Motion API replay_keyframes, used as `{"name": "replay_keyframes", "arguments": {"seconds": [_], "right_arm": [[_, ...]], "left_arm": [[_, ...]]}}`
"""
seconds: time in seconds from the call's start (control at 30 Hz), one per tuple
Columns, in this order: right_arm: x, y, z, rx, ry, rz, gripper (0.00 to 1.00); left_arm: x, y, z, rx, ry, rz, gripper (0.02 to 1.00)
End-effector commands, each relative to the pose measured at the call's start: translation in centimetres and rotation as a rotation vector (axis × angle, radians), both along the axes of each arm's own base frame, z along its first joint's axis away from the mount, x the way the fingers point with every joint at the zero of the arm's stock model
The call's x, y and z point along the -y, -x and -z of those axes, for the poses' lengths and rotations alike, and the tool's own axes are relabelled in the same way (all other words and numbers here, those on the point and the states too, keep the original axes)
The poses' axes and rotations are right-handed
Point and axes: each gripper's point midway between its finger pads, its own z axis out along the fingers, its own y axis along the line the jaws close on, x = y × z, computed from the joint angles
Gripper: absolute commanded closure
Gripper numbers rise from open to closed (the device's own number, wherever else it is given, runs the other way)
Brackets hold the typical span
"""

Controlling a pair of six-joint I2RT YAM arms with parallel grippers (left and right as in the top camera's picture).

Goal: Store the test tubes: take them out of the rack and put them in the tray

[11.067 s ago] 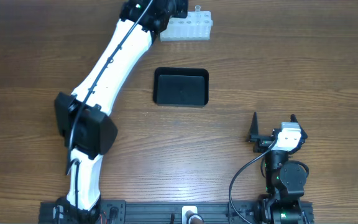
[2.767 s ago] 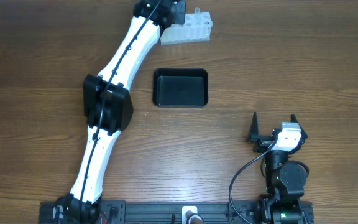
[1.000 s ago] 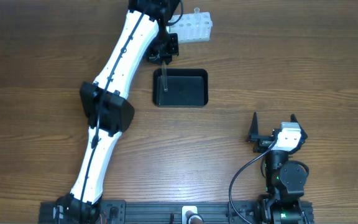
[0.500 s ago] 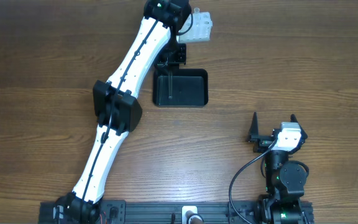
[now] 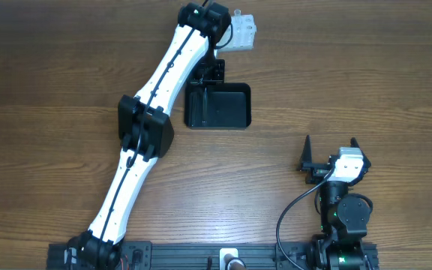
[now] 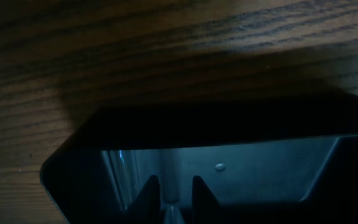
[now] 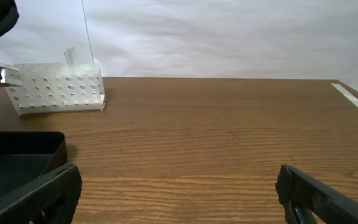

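Observation:
A black tray [image 5: 235, 105] lies mid-table, and the white rack [image 5: 244, 34] stands behind it with one clear tube [image 5: 238, 13] upright in it. My left gripper [image 5: 207, 75] hangs over the tray's left end, shut on a clear test tube [image 5: 202, 102] that points down into the tray. In the left wrist view the tube [image 6: 171, 177] sits between my fingers [image 6: 148, 190] just above the tray floor [image 6: 260, 168]. My right gripper [image 5: 328, 154] rests open near its base, far from the tray. The right wrist view shows the rack [image 7: 58, 90] and a tray corner [image 7: 17, 155].
The bare wooden table stretches wide on both sides of the tray. A white wall rises behind the rack [image 7: 229, 37]. A strip of tape [image 7: 356, 102] marks the table's right edge.
My left gripper left the rack with a test tube and moved it down over the tray's left end, then lowered it inside. The right arm has stayed still.

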Motion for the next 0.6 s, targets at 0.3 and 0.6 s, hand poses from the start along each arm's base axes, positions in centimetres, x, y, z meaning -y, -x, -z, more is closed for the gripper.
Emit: {"name": "replay_keyframes", "arguments": {"seconds": [0.3,0.6], "right_arm": [[0.0,0.0,0.1,0.001,-0.004,-0.002,0.009],[0.0,0.0,0.1,0.001,-0.003,-0.002,0.009]], "left_arm": [[0.0,0.1,1.9,-0.035,-0.002,0.01,0.943],[-0.1,0.1,2.3,-0.041,-0.005,0.009,0.761]]}}
